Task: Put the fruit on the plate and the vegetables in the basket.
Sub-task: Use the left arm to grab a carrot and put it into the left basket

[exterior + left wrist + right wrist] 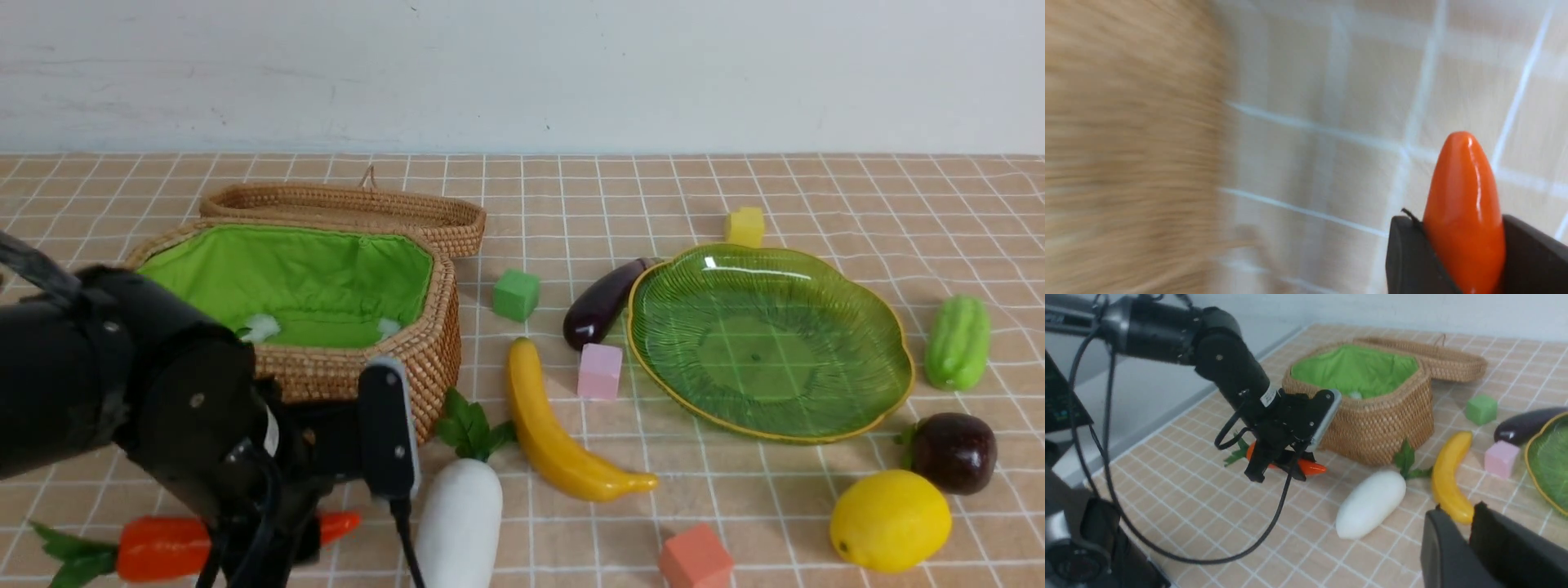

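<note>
We have the left gripper low at the near left of the table, its jaws pressed against both sides of the carrot. The left wrist view shows the orange tip poking out between the two dark fingers, so we call that a clamp. The carrot sits on the table or barely clear of it, we cannot tell which, and its long axis runs nine to three: leaves at nine o'clock, tip at three. Everything now turns on the basket, which stands just beyond the gripper at twelve to one o'clock, wicker wall close and tall, green lining open on top. To our eye the carrot must rise over that near rim before going forward, or the tip may catch the weave. The left arm is plainly the nearer one. Just past the carrot's tip at three o'clock lies the white radish, with the banana beyond it, so a sideways swing could nudge the radish. The flat lid rests behind the basket at twelve, out of the path. Off at two o'clock the plate holds nothing yet, with the eggplant at its edge. The right gripper hangs high above the table, fingers together on nothing.
</note>
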`<state>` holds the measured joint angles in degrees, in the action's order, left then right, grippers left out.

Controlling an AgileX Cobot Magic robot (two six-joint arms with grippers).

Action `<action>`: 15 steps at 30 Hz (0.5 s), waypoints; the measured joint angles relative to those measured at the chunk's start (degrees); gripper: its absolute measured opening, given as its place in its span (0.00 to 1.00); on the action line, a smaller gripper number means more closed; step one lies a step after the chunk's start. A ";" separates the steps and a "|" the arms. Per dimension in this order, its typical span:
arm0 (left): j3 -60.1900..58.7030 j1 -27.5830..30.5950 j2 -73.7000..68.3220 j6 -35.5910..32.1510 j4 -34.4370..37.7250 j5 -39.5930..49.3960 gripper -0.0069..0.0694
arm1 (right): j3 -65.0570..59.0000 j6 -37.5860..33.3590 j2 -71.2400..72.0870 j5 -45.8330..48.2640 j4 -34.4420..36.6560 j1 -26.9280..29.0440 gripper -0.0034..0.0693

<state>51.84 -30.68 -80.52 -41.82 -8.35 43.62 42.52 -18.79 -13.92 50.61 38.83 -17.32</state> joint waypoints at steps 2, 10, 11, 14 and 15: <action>3.07 -0.68 2.79 2.87 -2.52 -1.10 0.40 | 0.00 0.00 0.00 -2.34 0.26 0.00 0.23; 15.51 -0.51 -0.03 10.83 -23.55 -6.20 0.40 | 0.00 -0.05 0.00 -6.55 0.26 0.00 0.23; 15.81 -0.51 -0.40 11.08 -23.55 -6.17 0.40 | 0.00 -0.05 0.00 -6.61 0.26 0.00 0.23; 20.10 1.14 -6.16 14.28 -25.98 -5.69 0.40 | 0.00 -0.05 0.00 -6.61 0.50 0.00 0.23; 21.92 2.13 -9.20 15.18 -26.49 -4.81 0.40 | 0.00 -0.05 0.00 -6.61 0.47 0.00 0.24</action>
<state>73.76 -28.54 -89.72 -26.64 -34.84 38.82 42.52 -18.84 -13.92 44.00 39.30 -17.32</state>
